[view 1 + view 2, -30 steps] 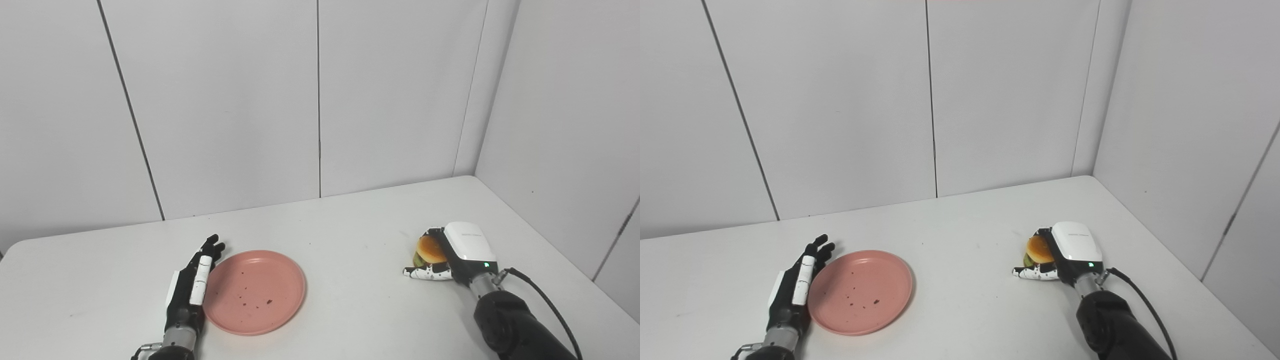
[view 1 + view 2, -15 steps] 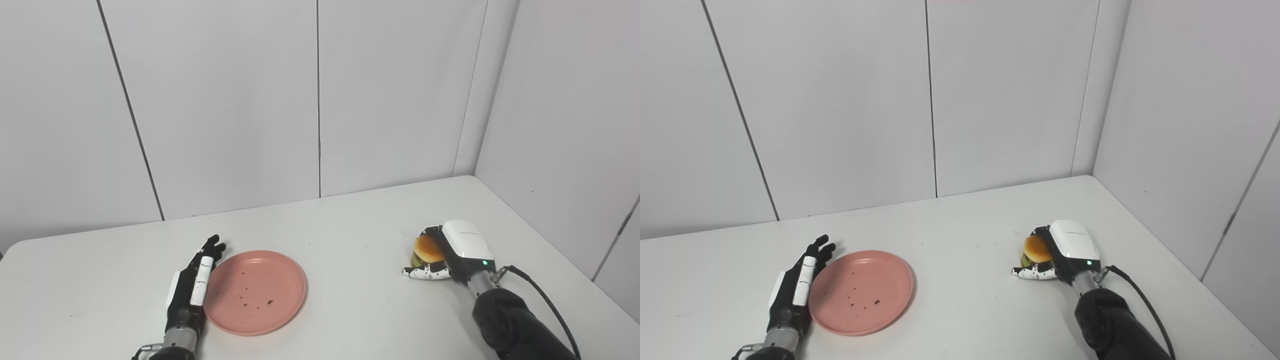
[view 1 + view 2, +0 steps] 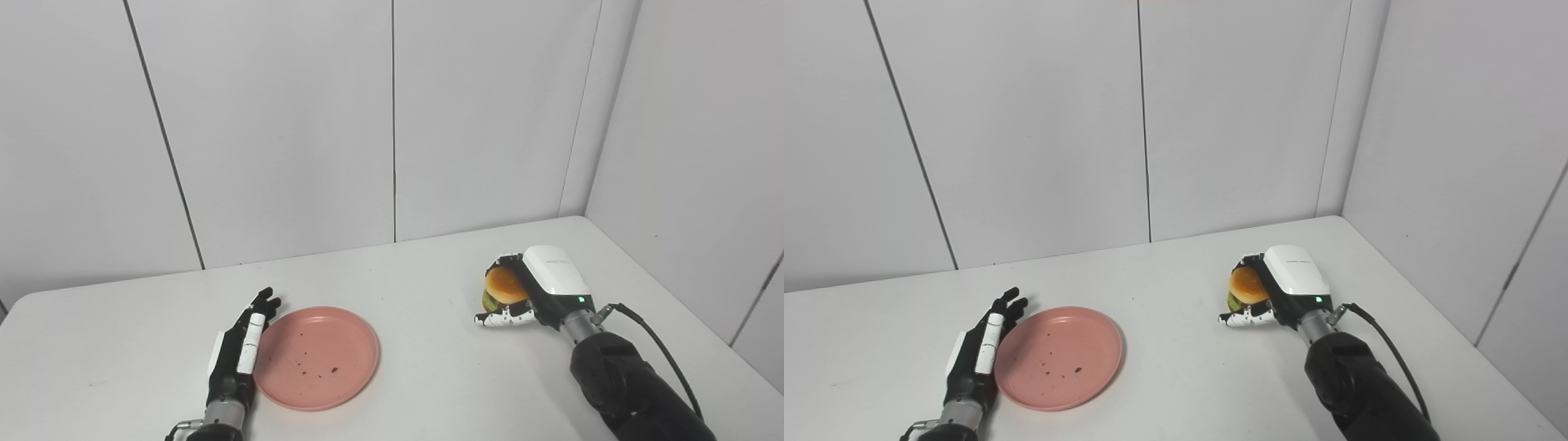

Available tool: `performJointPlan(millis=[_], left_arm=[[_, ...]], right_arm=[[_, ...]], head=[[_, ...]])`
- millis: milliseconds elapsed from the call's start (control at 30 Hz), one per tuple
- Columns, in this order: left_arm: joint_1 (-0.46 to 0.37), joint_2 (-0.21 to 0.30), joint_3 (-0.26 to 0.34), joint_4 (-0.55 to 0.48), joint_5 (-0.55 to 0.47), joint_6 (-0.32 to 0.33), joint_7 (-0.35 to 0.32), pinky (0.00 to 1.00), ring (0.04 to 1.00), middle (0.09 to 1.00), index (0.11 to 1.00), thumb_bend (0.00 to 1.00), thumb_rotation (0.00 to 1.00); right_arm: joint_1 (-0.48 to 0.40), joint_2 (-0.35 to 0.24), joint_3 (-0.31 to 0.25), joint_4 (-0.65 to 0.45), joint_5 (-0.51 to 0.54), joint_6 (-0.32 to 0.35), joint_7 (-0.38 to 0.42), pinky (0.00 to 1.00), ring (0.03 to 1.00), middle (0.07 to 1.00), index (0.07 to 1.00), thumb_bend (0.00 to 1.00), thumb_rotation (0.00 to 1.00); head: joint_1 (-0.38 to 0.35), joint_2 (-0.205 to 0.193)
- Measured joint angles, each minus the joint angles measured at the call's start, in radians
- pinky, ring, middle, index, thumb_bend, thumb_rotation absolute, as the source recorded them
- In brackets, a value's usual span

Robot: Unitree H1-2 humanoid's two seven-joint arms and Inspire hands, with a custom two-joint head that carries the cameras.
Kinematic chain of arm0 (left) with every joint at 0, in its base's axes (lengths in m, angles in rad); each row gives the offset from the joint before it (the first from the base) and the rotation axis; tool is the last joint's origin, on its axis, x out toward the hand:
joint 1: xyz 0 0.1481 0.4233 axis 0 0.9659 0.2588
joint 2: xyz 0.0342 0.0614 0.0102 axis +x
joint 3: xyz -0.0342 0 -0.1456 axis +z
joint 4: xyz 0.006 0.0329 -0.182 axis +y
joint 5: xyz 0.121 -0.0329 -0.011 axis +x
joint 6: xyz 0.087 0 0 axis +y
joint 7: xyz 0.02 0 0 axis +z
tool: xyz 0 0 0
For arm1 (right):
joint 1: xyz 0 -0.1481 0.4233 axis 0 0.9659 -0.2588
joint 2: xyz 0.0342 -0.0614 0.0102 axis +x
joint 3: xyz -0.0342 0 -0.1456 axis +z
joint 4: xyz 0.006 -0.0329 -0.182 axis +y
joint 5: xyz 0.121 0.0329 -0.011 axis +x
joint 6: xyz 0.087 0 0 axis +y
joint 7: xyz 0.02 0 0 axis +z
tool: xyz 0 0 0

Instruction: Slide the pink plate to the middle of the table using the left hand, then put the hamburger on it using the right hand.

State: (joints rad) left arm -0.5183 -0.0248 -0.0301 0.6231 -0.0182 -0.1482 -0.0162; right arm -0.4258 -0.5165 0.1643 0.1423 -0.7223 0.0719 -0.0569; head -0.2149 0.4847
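Observation:
A pink plate (image 3: 315, 357) with dark crumbs lies flat on the white table (image 3: 429, 373), left of the middle. My left hand (image 3: 237, 352) lies open, on edge, with its fingers straight along the plate's left rim. My right hand (image 3: 536, 294) is shut on the hamburger (image 3: 503, 289), which has an orange bun and green filling, and holds it just above the table on the right side. The hamburger also shows in the right eye view (image 3: 1246, 288), and so does the plate (image 3: 1058, 357).
White panel walls (image 3: 392, 122) stand behind the table and along its right side. A black cable (image 3: 658, 352) runs along my right forearm. The table's right edge (image 3: 692, 318) lies close to my right arm.
My right hand has lifted the hamburger off the table and carried it left and away from me. The plate has stayed still with my left hand against its rim.

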Motion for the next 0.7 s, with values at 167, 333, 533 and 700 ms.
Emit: performJointPlan(millis=[167,333,533,700], left_arm=[[0.0,-0.011,-0.001,0.0,0.002,0.001,0.016,0.93,0.905,0.864,0.851,0.78,0.95],[0.0,-0.02,-0.004,0.0,0.003,0.003,0.021,0.91,0.903,0.865,0.857,0.8,0.95],[0.0,-0.032,-0.007,0.0,0.005,0.003,0.037,0.9,0.897,0.859,0.85,0.8,0.94],[-0.003,-0.043,-0.01,0.006,0.022,0.003,0.058,0.9,0.894,0.851,0.84,0.8,0.93]], right_arm=[[-0.023,0.019,0.0,-0.059,-0.001,-0.001,0.007,0.36,0.44,0.556,0.502,0.66,0.34],[-0.057,0.055,0.002,-0.08,0.012,-0.009,0.014,0.35,0.421,0.539,0.5,0.66,0.35],[-0.096,0.088,0.029,-0.047,0.006,-0.021,0.012,0.35,0.423,0.532,0.503,0.66,0.38],[-0.133,0.109,0.057,0.017,0.004,-0.088,-0.004,0.31,0.385,0.498,0.514,0.66,0.36]], head=[[0.037,0.0],[0.057,-0.002],[0.109,0.002],[0.135,0.002]])
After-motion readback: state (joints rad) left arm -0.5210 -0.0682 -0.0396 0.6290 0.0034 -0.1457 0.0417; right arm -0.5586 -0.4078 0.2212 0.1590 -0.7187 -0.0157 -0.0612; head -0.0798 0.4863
